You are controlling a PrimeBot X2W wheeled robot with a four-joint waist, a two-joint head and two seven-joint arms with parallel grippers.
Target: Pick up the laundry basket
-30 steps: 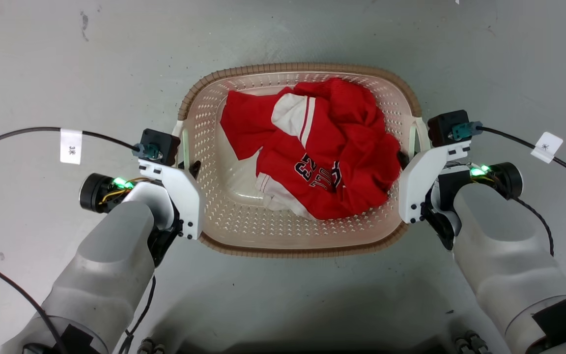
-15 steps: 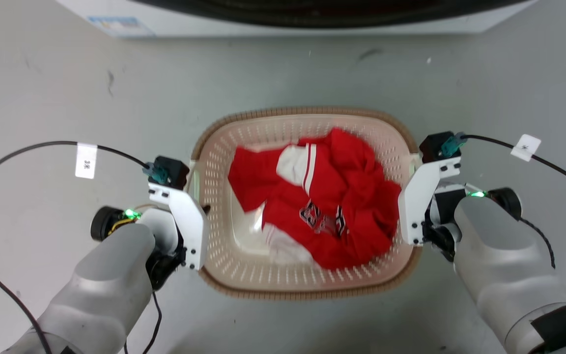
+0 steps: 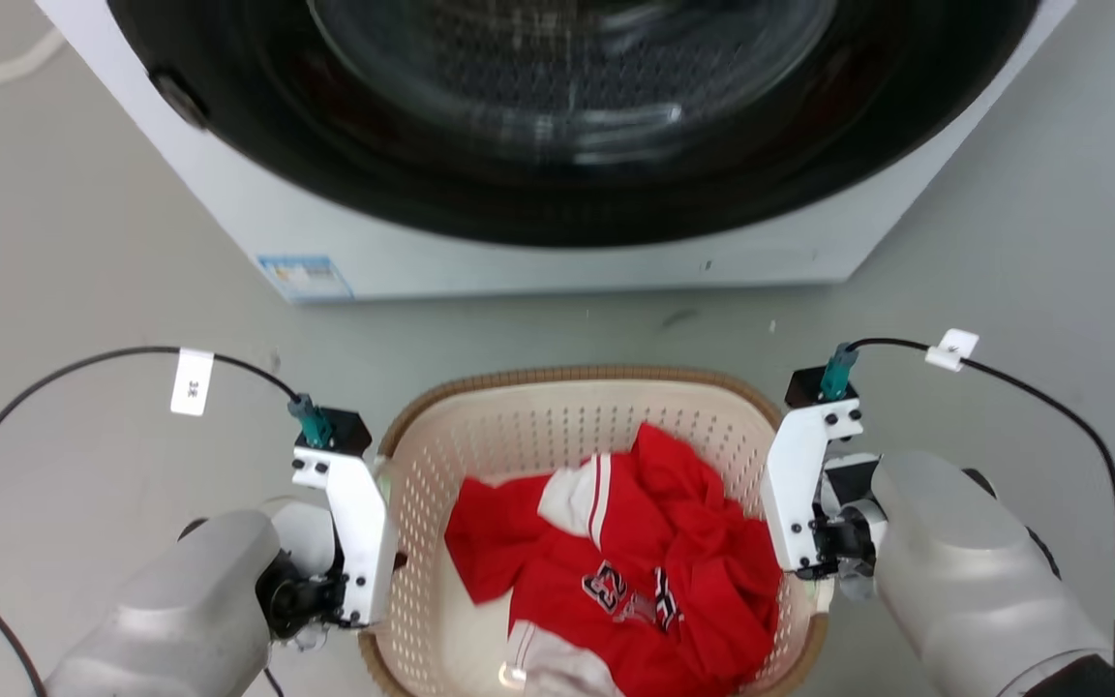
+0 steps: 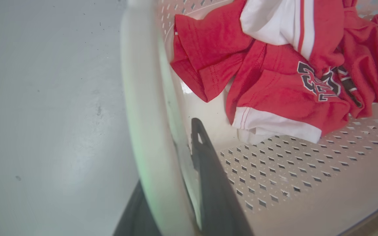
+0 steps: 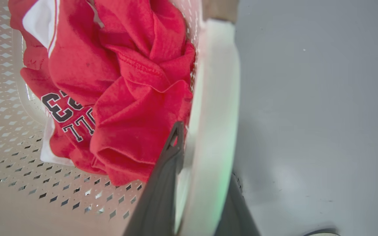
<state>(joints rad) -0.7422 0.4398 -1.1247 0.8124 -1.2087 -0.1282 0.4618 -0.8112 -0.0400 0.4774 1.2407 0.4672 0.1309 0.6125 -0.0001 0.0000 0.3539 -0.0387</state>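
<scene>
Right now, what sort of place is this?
Probably a laundry area, perhaps a test setup: a white front-loading washer with a dark round door stands on a bare grey floor, and before it is a perforated laundry basket holding a red jersey.

Rounded silver-grey forearms (image 3: 170,610) at the lower corners each carry a white bracket (image 3: 354,528) with dark screws, a black block (image 3: 343,432) and teal plug (image 3: 311,423). Black cables (image 3: 132,350) bear white tags (image 3: 192,381). The fingers (image 4: 212,177) are dark grey.
</scene>
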